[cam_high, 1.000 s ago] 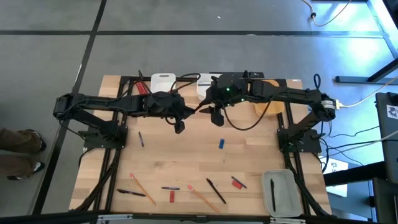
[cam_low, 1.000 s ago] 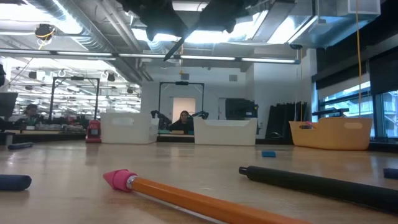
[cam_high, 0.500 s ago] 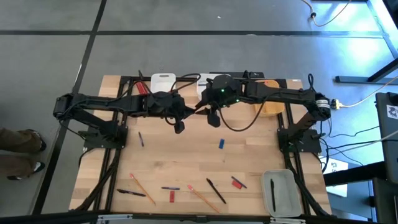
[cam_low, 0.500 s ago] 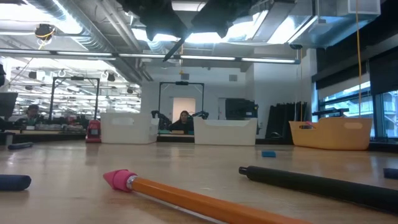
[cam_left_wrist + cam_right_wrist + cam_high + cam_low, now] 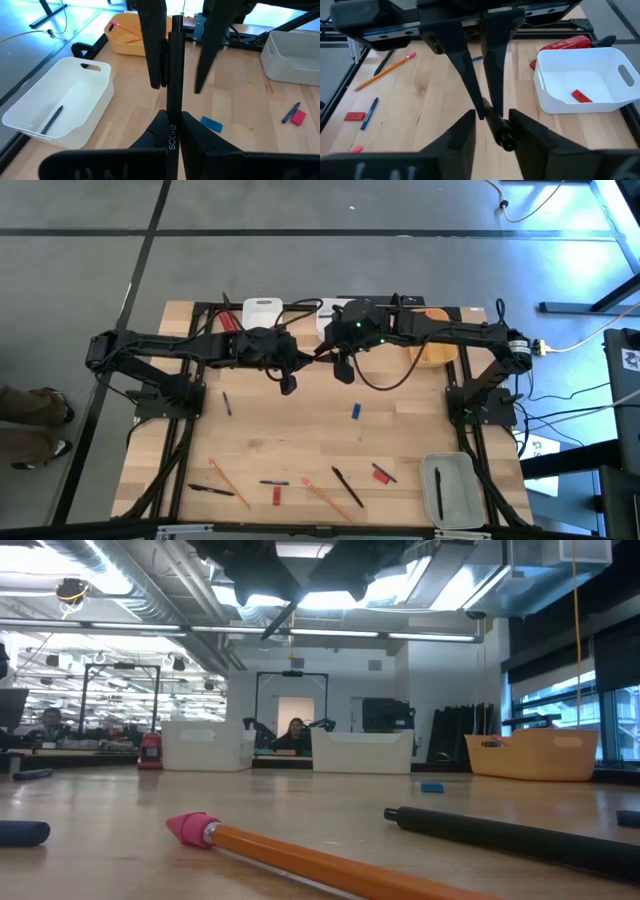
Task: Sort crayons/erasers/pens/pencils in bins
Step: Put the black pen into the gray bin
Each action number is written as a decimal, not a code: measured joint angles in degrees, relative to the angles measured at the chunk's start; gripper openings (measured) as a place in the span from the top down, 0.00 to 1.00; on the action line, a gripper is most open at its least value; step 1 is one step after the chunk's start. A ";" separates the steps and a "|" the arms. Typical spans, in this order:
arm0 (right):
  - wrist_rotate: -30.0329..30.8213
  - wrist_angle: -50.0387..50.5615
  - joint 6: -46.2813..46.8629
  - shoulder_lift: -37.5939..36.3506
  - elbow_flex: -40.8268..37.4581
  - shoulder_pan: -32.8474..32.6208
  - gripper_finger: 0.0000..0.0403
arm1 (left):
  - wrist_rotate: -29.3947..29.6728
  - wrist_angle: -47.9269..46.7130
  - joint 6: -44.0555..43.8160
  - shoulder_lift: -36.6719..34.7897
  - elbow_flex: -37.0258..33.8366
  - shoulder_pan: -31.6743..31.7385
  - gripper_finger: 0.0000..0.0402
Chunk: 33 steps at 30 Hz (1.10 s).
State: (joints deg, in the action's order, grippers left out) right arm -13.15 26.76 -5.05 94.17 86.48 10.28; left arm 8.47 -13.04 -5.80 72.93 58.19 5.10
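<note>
1. A black pen (image 5: 174, 75) is held in mid-air over the far middle of the table (image 5: 300, 430), between the two arms.
2. The left gripper (image 5: 288, 383) is seen closed on one end of the pen; in the left wrist view its fingers (image 5: 159, 131) are pressed against the barrel.
3. The right gripper (image 5: 343, 370) is placed at the pen's other end, with one finger on each side of it; its fingers (image 5: 462, 131) are seen close beside the pen, but whether they are clamped on it cannot be told.
4. The two grippers are faced toward each other, just beside one another.
5. A grey bin (image 5: 452, 490) at the near right corner is seen to hold one pen.
6. A yellow-orange bin (image 5: 129, 37) and two white bins (image 5: 263, 311) are set along the far edge.
7. More pens and pencils (image 5: 228, 483) are scattered along the near edge of the table.
</note>
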 joint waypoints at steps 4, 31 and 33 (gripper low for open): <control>-0.04 0.02 -0.04 0.00 0.00 0.01 0.84 | -0.03 -0.01 0.22 0.00 0.00 0.00 0.98; -0.02 0.07 -0.18 -0.07 0.00 -0.02 0.86 | 0.45 0.28 2.84 0.00 0.00 0.02 0.82; 0.26 0.04 -0.18 -0.07 0.00 -0.02 0.86 | 2.29 0.28 1.70 0.00 0.00 0.00 0.79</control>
State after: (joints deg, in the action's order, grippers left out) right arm -12.89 26.81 -5.23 94.11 86.48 10.26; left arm 10.75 -12.75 -4.10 72.93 58.19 5.10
